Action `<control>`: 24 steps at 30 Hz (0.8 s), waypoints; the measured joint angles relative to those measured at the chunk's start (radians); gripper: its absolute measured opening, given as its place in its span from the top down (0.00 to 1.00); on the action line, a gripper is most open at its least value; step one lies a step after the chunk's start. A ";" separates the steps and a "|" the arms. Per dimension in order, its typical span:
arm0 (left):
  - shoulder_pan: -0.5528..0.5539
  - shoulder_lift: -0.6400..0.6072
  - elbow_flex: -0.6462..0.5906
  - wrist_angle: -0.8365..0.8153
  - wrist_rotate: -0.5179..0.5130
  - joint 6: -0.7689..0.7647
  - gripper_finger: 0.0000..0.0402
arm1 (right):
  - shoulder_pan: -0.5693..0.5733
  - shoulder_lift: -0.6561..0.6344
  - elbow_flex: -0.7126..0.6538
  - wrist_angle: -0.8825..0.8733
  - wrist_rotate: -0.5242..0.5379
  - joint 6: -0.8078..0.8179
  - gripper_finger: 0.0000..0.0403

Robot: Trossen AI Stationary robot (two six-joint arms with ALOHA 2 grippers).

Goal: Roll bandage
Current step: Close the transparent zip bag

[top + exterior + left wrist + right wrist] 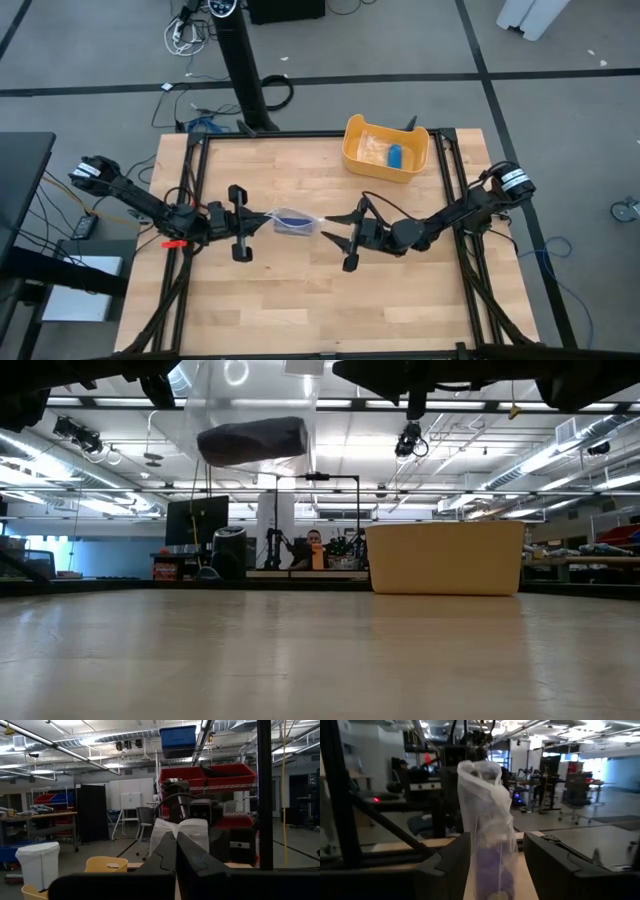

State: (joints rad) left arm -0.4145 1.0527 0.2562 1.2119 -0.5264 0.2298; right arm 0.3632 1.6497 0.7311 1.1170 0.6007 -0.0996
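Note:
The bandage [292,218] is a small dark-blue roll inside a clear plastic wrapper [300,222]. It is held in the air between my two grippers over the middle of the table. The low view shows the roll [252,439] well above the tabletop. My left gripper [266,222] is shut on the wrapper's left end. My right gripper [324,228] is open, and its fingers stand on either side of the wrapper's right end [487,820]. My left gripper pinches the wrapper's bunched left end [181,831] between its two shut fingers. The fingers come in level from the table's left. The wrapper, with the roll inside, is lifted clear of the table. My right gripper: I cannot tell whether its open fingers [451,865] touch the wrapper.
A yellow plastic tub [352,150] stands at the table's far right. It holds a blue roll [396,155] and clear wrappers, and it also shows in the low view [445,558]. The bare wooden tabletop [290,310] lies toward the near edge. A person sits far behind the table [316,546].

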 joint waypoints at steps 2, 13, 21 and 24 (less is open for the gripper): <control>0.000 0.000 0.000 0.000 0.001 0.000 1.00 | -0.015 0.000 0.000 0.005 -0.023 0.026 0.53; 0.000 0.000 0.000 0.006 0.005 0.004 1.00 | -0.072 0.000 0.000 0.041 -0.139 0.072 0.58; 0.000 0.000 0.010 0.022 0.009 0.029 1.00 | -0.086 0.000 0.000 0.068 -0.178 0.046 0.82; 0.000 0.000 0.010 0.017 0.009 0.029 1.00 | -0.085 0.000 0.000 0.091 -0.178 0.010 0.95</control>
State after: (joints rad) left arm -0.4145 1.0527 0.2657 1.2285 -0.5179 0.2584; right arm 0.2779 1.6497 0.7311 1.2079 0.4225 -0.0894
